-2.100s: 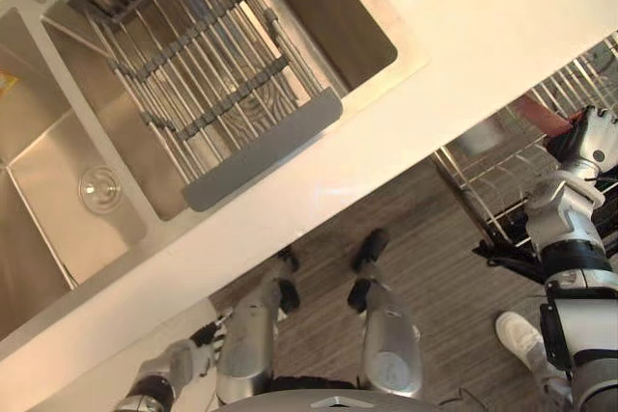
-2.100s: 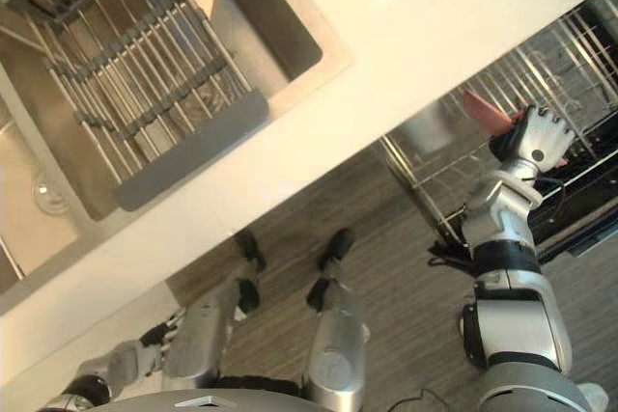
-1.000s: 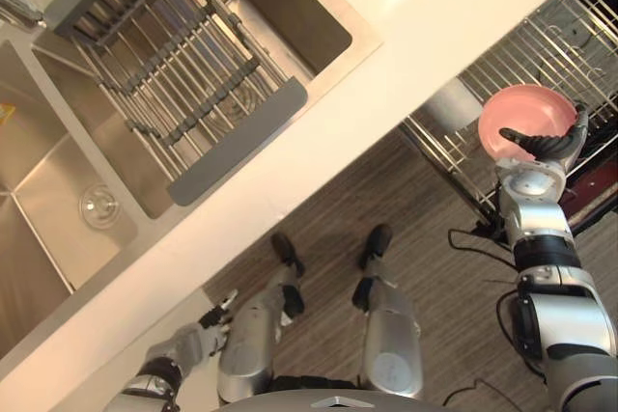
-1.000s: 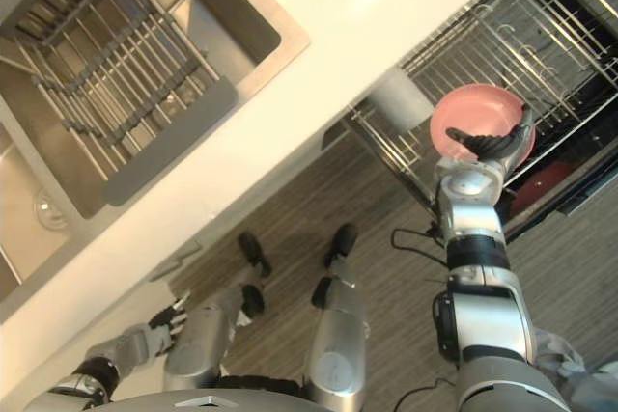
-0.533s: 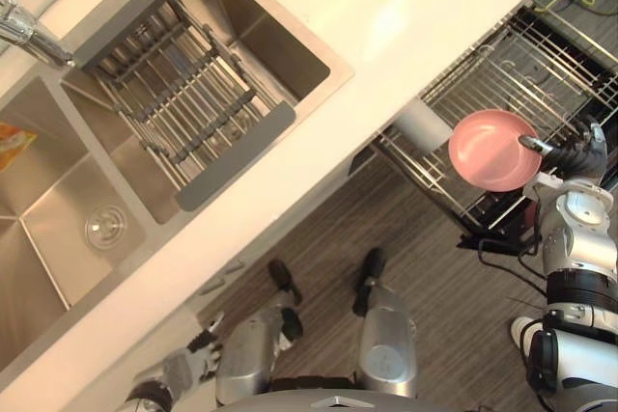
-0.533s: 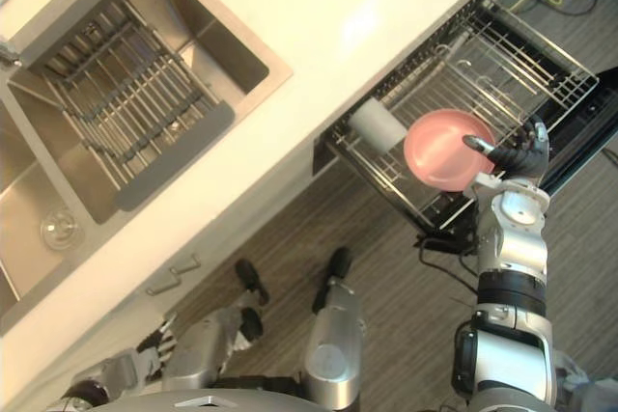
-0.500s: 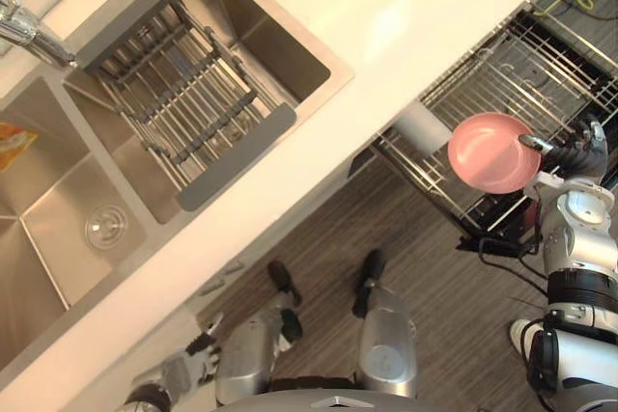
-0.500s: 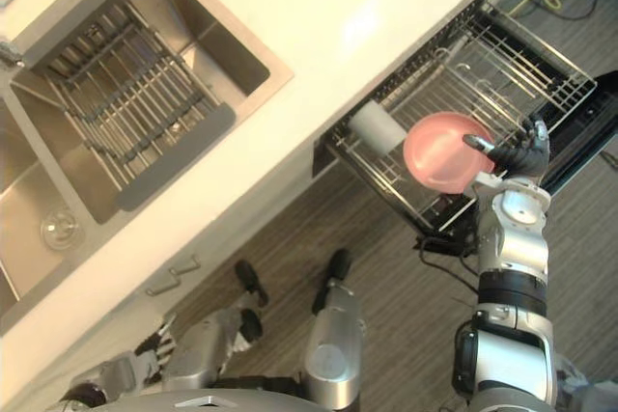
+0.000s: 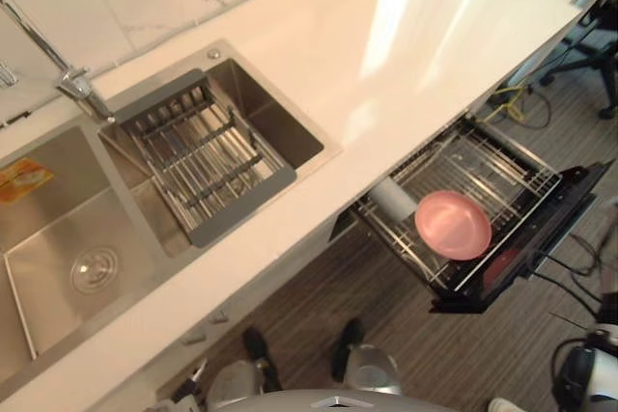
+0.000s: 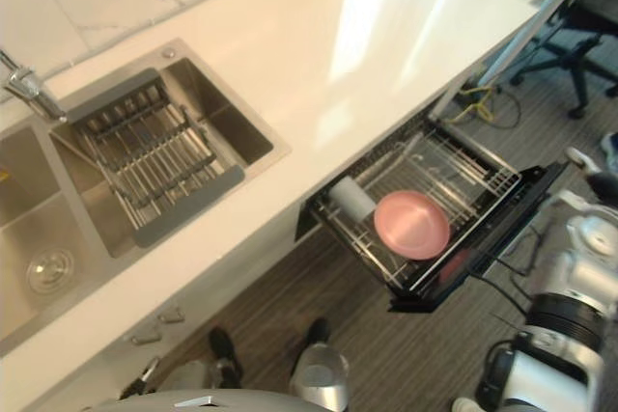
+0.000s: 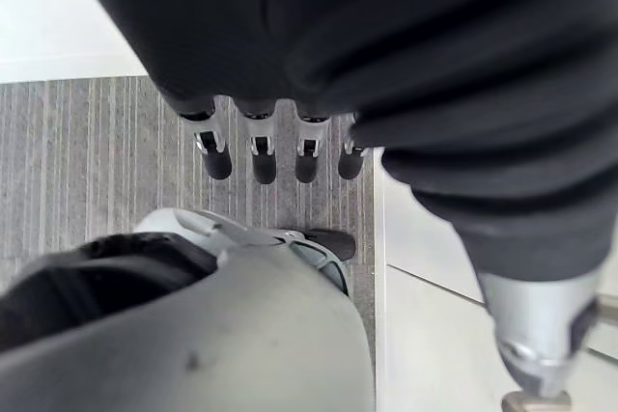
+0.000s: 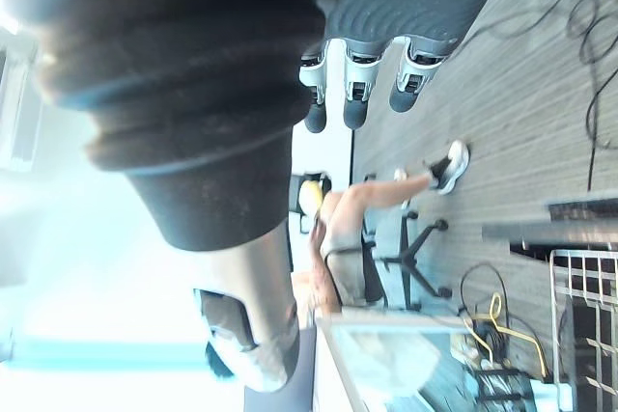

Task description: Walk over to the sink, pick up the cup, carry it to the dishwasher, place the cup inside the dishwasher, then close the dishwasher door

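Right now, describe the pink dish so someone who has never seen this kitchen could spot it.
Below the long white countertop, right of the sink, the dishwasher stands open with its wire rack pulled out. The pink dish lies in that rack beside a white cup. It is the one round, pink thing there.

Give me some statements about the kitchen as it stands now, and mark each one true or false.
The pink plate lies in the dishwasher rack. True.
The dishwasher door is shut. False: it hangs open, with the rack pulled out.
The right robot hand holds the plate. False: its fingers are straight and hold nothing.
A drying rack sits in the sink. True.
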Robot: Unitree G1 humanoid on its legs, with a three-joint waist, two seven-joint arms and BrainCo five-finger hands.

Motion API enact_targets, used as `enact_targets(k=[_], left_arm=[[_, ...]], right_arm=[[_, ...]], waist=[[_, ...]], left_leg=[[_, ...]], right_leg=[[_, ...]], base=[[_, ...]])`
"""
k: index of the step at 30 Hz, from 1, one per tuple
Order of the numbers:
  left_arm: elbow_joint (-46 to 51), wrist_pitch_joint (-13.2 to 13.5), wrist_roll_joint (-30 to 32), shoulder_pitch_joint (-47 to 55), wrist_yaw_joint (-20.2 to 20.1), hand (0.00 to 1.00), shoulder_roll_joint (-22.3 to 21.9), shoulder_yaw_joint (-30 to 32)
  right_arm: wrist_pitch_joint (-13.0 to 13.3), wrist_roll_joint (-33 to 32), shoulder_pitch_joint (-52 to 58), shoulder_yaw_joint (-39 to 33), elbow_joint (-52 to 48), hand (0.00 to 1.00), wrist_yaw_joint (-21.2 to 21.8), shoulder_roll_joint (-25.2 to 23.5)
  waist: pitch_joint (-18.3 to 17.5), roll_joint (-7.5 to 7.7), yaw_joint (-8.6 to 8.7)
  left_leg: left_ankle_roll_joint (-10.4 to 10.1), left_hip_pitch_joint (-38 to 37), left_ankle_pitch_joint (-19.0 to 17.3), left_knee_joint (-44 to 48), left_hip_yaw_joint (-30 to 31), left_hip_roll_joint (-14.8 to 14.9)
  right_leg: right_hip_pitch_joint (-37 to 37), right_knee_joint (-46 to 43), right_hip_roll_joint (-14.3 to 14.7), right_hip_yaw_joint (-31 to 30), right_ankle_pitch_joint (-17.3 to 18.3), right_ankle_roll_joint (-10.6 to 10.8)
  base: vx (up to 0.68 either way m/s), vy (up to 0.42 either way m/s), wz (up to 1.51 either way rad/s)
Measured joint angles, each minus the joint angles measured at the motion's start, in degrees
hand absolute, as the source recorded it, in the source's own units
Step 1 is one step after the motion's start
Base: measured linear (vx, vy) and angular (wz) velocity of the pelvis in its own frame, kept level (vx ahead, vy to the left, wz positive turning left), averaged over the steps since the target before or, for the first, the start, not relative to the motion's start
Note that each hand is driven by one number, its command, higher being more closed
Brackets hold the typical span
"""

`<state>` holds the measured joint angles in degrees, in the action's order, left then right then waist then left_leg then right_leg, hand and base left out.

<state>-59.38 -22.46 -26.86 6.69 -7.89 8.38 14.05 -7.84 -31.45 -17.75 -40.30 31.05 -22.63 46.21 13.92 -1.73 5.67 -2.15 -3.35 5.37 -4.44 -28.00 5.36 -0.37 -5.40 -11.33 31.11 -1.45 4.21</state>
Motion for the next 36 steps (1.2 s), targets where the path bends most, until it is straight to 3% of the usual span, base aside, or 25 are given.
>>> enact_targets(k=[5,8,12,16,18,23,28,32,36], left_arm=[[-1.9,0.0,-0.4,1.4,0.0,0.00,0.0,1.6],[-2.7,-0.1,-0.3,2.3,0.0,0.00,0.0,1.6],[-2.7,0.0,0.2,2.7,0.1,0.00,-0.5,1.6],[-2.4,0.0,1.2,2.6,0.3,0.00,-1.2,1.5],[-2.4,0.0,2.3,2.6,0.6,0.00,-1.2,1.4],[-1.7,0.0,2.3,2.6,1.3,0.00,-1.1,0.2],[-1.2,0.0,2.4,2.6,1.3,0.00,-1.0,-0.8],[-0.8,0.1,2.4,3.4,1.2,0.00,-0.3,-1.9],[-0.8,0.3,2.5,3.8,-0.1,0.00,-0.5,-3.2]], right_arm=[[-2.2,-7.7,7.9,-3.7,10.2,0.00,7.2,1.8],[-2.7,-9.9,12.2,-3.7,10.6,0.00,10.4,-2.9],[-3.7,-9.6,13.5,-2.6,10.5,0.00,14.6,-11.4],[-3.7,-8.5,14.3,-0.2,10.6,0.00,17.2,-19.9],[-3.7,-7.3,14.3,1.3,10.6,0.00,17.7,-21.6],[-3.7,-6.8,12.4,4.3,12.6,0.00,17.6,-22.2],[-1.7,-9.9,10.3,4.2,16.1,0.00,15.7,-20.8],[0.8,-12.2,8.4,4.6,17.4,0.00,12.7,-20.2],[3.2,-13.7,6.6,8.7,17.0,0.00,7.0,-18.9]], waist=[[-2.8,1.74,2.05],[-5.1,1.82,2.22],[-5.3,1.65,1.97],[-5.5,1.18,0.40],[-5.4,1.10,-0.28],[-4.4,0.28,-1.07],[-1.8,-0.40,-2.20],[-0.2,-0.99,-2.52],[0.7,-2.20,-4.04]], left_leg=[[-0.7,-0.9,-0.5,0.0,0.4,0.7],[-1.1,-0.9,-0.8,-0.3,-0.1,1.1],[-1.4,-1.8,-1.0,0.0,-0.2,1.3],[-1.5,-1.7,-1.0,-0.1,-0.1,1.2],[-1.5,-1.7,-1.0,-0.1,-0.1,1.2],[-0.9,-1.0,-0.4,0.0,1.4,0.7],[-0.7,0.1,0.0,0.0,3.2,0.1],[-0.7,1.1,0.3,0.0,4.5,-0.3],[-1.5,3.5,0.5,0.0,4.7,-0.1]], right_leg=[[2.5,2.1,1.2,1.2,0.2,0.0],[2.8,3.6,2.0,1.1,0.1,-0.1],[4.0,5.0,2.4,1.1,-0.7,-0.1],[4.4,6.2,2.6,1.4,-1.1,-0.2],[4.4,6.5,2.6,1.5,-1.3,-0.2],[4.6,6.7,2.2,3.0,-2.2,0.1],[4.4,6.7,1.7,4.4,-2.4,0.3],[4.1,6.7,1.4,5.5,-2.1,0.5],[1.9,6.6,1.3,6.5,-2.1,0.2]], base=[[0.00,-0.035,0.03],[0.00,-0.026,-0.07],[0.00,-0.009,-0.03],[0.00,0.002,0.01],[0.04,0.001,0.04],[0.05,0.003,0.13],[0.01,0.014,0.14],[-0.01,0.016,0.12],[-0.03,0.003,0.00]])
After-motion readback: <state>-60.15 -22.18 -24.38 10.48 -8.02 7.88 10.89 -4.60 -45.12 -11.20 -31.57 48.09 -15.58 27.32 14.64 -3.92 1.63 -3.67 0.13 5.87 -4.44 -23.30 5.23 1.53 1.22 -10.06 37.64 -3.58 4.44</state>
